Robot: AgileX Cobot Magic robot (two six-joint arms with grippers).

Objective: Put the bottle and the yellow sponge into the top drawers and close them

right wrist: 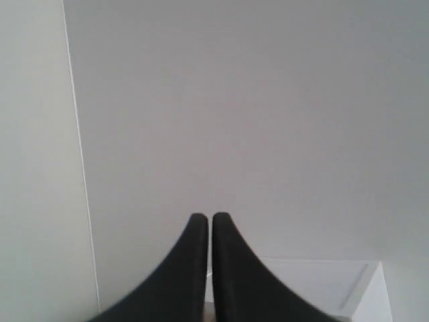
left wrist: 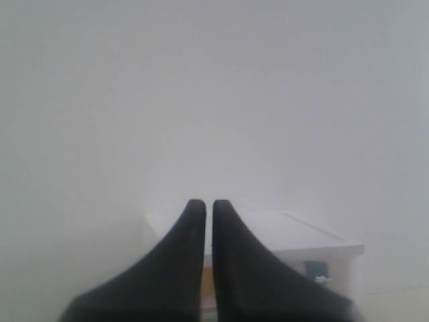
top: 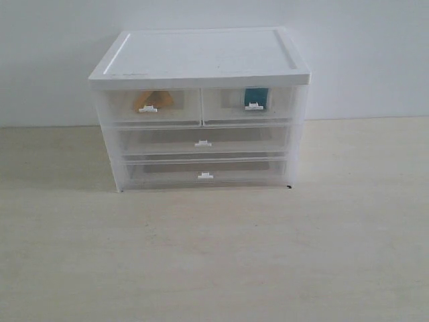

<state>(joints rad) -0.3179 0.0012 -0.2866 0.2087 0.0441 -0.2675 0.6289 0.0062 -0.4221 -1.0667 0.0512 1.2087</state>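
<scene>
A white drawer cabinet (top: 201,57) stands at the back of the table. Its two top drawers are pushed in flush. The yellow sponge (top: 153,99) shows through the front of the left top drawer (top: 151,114). The bottle (top: 256,98), seen by its teal label, sits inside the right top drawer (top: 249,115). Neither arm appears in the exterior view. My left gripper (left wrist: 209,204) is shut and empty, held high and back from the cabinet (left wrist: 301,235); the sponge (left wrist: 208,282) peeks between its fingers. My right gripper (right wrist: 209,218) is shut and empty too, held high and back from the cabinet.
Two full-width drawers (top: 203,141) (top: 205,173) below are also pushed in. The pale wooden table (top: 214,255) stretches in front of the cabinet. A plain white wall (top: 362,54) lies behind.
</scene>
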